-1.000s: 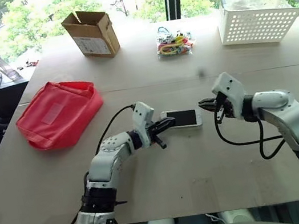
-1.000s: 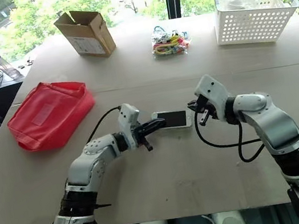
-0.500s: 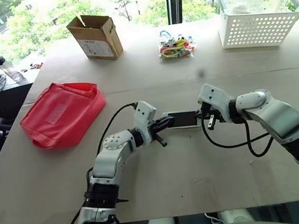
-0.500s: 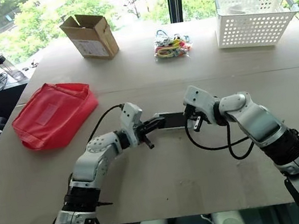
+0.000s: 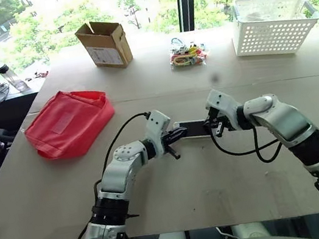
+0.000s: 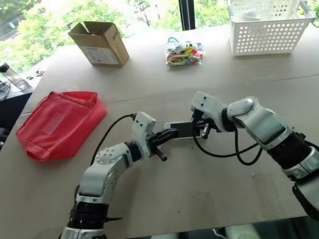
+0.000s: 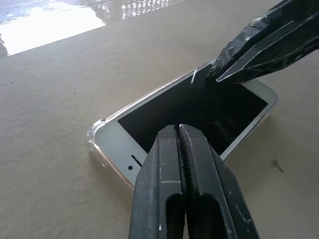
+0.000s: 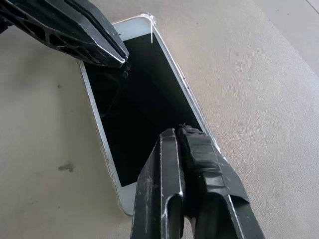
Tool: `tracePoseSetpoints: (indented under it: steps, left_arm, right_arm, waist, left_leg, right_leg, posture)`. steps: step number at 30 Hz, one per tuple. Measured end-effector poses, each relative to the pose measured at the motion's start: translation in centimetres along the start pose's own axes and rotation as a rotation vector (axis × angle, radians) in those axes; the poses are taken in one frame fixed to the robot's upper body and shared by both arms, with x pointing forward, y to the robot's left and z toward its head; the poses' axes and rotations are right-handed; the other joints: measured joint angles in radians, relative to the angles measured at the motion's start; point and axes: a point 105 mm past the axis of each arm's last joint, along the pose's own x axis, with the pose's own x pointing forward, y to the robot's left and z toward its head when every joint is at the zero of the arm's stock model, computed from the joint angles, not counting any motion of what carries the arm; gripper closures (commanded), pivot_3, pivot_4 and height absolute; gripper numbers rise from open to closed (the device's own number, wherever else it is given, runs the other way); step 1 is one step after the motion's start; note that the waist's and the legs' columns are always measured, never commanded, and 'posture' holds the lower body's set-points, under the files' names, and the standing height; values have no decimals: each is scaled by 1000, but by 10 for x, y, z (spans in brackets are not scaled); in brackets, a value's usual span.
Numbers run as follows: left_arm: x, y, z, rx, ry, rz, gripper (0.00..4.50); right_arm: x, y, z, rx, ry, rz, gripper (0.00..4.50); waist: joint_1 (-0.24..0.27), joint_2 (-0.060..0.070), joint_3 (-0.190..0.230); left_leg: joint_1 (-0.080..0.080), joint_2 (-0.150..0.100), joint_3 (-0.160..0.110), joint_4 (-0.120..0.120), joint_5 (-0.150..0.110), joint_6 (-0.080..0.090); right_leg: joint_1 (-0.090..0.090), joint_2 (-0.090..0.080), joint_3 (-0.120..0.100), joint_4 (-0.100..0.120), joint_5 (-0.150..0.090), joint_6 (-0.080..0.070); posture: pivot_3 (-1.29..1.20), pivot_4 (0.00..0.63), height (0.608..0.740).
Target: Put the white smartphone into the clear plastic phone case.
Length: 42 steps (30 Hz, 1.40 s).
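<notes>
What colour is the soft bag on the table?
The pouch is bright red, and it shows best in the left eye view.

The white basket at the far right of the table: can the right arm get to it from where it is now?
Probably yes. Bare table lies between the right gripper and the white basket, with nothing standing in the path. The gripper is shut over the white smartphone, so it would have to lift first.

The phone [image 7: 199,112] has glossy black glass with smooth white edges inside a clear plastic case [image 7: 95,133], on a matt table [image 5: 231,175] beside a red cloth bag [image 5: 68,122].
</notes>
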Motion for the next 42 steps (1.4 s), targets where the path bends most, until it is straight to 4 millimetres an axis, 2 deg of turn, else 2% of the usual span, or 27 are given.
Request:
tracePoseSetpoints:
  steps: [13,20,23,27,42]
  left_arm:
    - [0,-3,1,-6,8,0,4436]
    - [1,-4,-1,-9,14,-5,4436]
    - [1,-6,0,-4,9,-9,4436]
    - [2,-7,0,-3,7,-12,4436]
    - [3,-10,-1,0,7,-21,4436]
  right_arm:
    - [6,-2,-6,-6,9,-8,4500]
    - [7,-1,-9,-6,-4,-14,4500]
    - [2,4,-13,61,-72,14,4500]
    - [-6,16,-14,40,-94,79,4500]
    - [-15,18,-16,-102,-29,101,4500]
  waist:
    - [0,0,-12]
    - [0,-1,-13]
    - [1,0,-12]
    - [0,2,-10]
    - [5,2,-8]
  left_leg:
    - [1,0,0,-5,0,0]
    - [12,0,0,-18,0,0]
    - [12,0,0,-19,0,0]
    - [11,0,1,-24,0,0]
    - [9,0,0,-29,0,0]
  right_leg:
    - [0,0,0,-5,-1,2]
    - [9,-1,1,-13,-2,3]
    - [9,-1,1,-14,-3,3]
    - [7,-1,1,-16,-2,3]
    - [7,-2,0,-25,-2,3]
  posture:
    - [0,150,740]
    - [0,150,740]
    - [0,150,740]
    - [0,150,740]
    - [0,150,740]
